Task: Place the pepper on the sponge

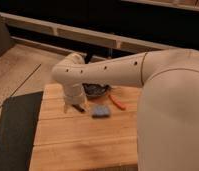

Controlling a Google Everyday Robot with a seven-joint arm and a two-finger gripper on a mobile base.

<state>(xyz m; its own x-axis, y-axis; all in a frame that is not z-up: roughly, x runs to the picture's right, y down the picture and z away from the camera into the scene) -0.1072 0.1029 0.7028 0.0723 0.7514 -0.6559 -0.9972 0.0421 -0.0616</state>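
Note:
The red-orange pepper (118, 102) lies on the wooden table (83, 140), just right of the dark bowl (95, 90). The blue-grey sponge (100, 111) rests flat in front of the bowl, a short way left of and below the pepper. My white arm reaches in from the right and bends down at the elbow. The gripper (74, 106) hangs well above the table, left of the sponge and apart from the pepper. A small dark piece shows at its tip.
A black mat (15, 130) borders the table on the left. Behind the table run a pale ledge (83, 35) and dark shelving. My arm's large white body (173, 110) covers the table's right side.

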